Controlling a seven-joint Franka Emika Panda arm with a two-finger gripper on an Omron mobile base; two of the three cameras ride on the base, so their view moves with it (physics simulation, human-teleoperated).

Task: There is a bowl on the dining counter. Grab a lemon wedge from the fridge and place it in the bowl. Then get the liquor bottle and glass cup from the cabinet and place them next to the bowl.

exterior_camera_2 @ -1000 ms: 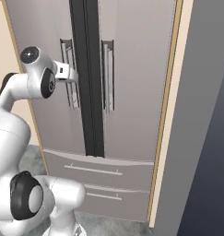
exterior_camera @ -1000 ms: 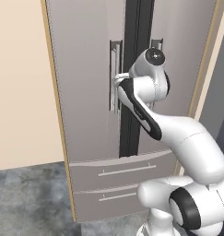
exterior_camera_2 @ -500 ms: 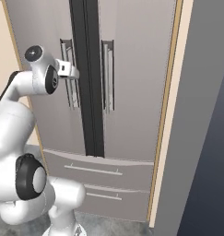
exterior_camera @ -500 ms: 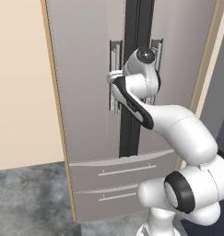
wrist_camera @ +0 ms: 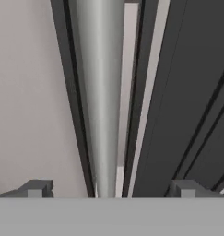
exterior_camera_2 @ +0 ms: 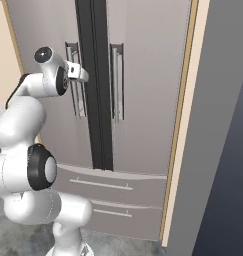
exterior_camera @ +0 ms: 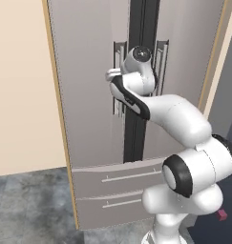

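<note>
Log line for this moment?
phase: fridge opening | gripper open, fingers straddling left door handle | doors closed

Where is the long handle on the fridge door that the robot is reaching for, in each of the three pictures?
Left base view: the left door handle stands upright above the middle, partly behind the gripper.
Right base view: the same handle is upper left, just beside the gripper.
Hand view: it is the broad silver bar running top to bottom, between the fingertips.
Shared landmark: the dark gap between the fridge doors.
</note>
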